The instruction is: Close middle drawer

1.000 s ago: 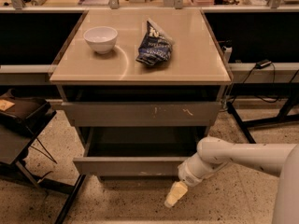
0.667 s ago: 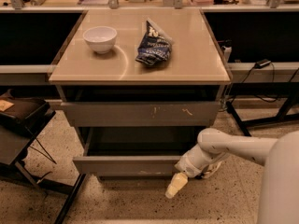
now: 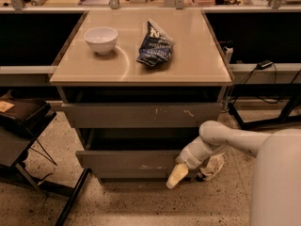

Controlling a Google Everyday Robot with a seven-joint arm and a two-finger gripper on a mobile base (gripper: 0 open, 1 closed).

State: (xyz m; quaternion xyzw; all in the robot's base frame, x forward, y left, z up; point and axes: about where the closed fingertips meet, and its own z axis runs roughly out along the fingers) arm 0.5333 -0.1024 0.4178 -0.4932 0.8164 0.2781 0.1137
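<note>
Hand point(image 3: 175, 176) — low at right front corner of open middle drawer point(image 3: 123, 160).

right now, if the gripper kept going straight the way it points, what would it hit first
Probably the floor; the gripper, at the middle drawer, angles down-left, but depth is unclear.

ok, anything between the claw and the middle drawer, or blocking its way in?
Nothing visible. The claw sits at the front of the middle drawer, near its right end. What shows of the inside is bare; the scratched drawer above hides the rest.
</note>
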